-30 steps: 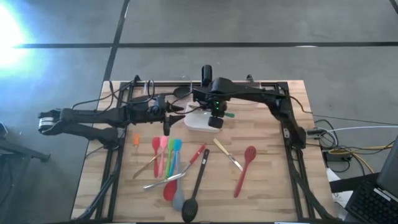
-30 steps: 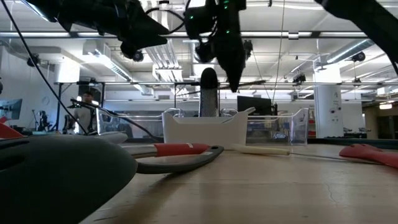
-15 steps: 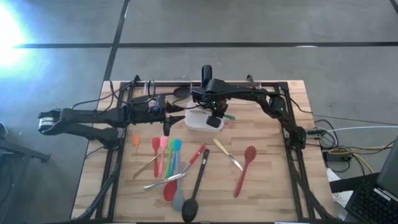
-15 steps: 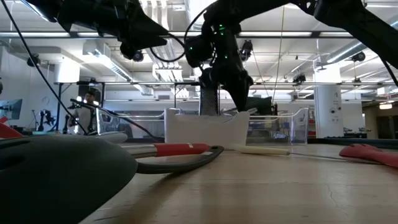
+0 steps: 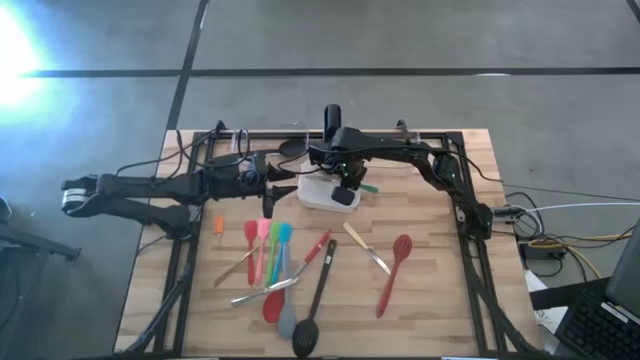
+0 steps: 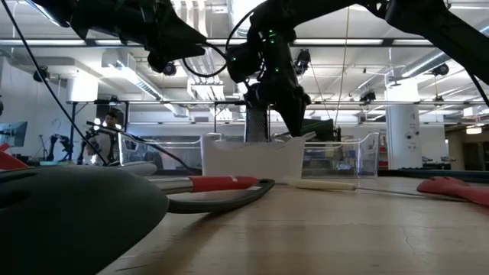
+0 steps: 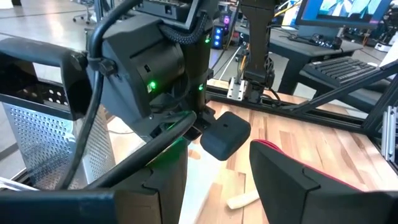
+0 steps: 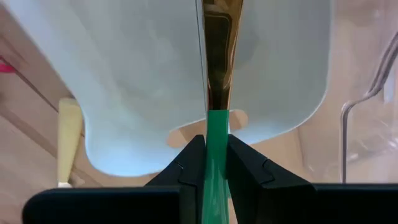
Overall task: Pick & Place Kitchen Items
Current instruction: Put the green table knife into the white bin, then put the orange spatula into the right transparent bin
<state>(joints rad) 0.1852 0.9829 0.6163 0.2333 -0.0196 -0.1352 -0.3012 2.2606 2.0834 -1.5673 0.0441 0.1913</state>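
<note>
I have the right pincer (image 8: pixel 211 163) pinching a green-handled utensil (image 8: pixel 216 140) over the white dish (image 5: pixel 322 195); next I'd lower and release.

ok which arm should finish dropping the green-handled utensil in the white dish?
Right. Its claw is shut on the green-handled utensil, directly over the white dish, so it likely only needs to release. The left claw hangs beside the dish, holding nothing.
</note>
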